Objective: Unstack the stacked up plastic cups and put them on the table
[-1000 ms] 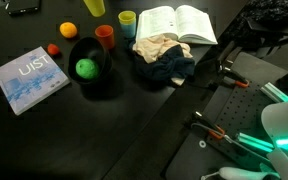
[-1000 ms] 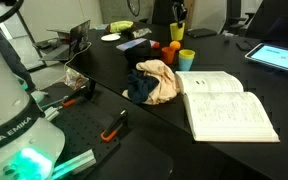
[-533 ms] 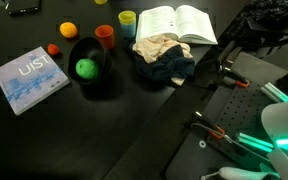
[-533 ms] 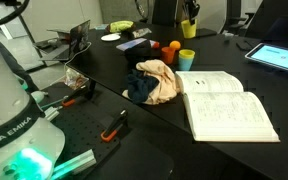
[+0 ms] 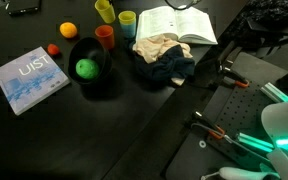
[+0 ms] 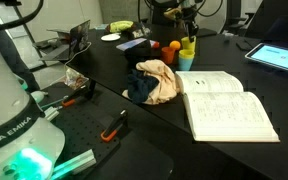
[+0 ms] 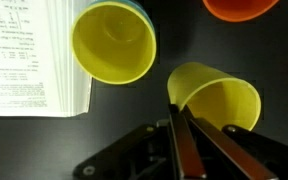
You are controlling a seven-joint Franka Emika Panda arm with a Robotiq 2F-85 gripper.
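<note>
In the wrist view, the gripper (image 7: 178, 108) is clamped on the rim of a yellow cup (image 7: 222, 100) at lower right, near a yellow-rimmed blue cup (image 7: 114, 42) beside the open book (image 7: 24, 60).

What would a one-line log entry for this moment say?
gripper: shut on yellow cup rim | nearby, apart: yellow-rimmed blue cup, orange cup | yellow cup touching table: cannot tell

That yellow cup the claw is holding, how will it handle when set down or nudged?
Probably very light: the claw holds the yellow cup by one wall alone. Likely tippy, being tapered and empty. Its thin plastic wall may flex if squeezed hard.
</note>
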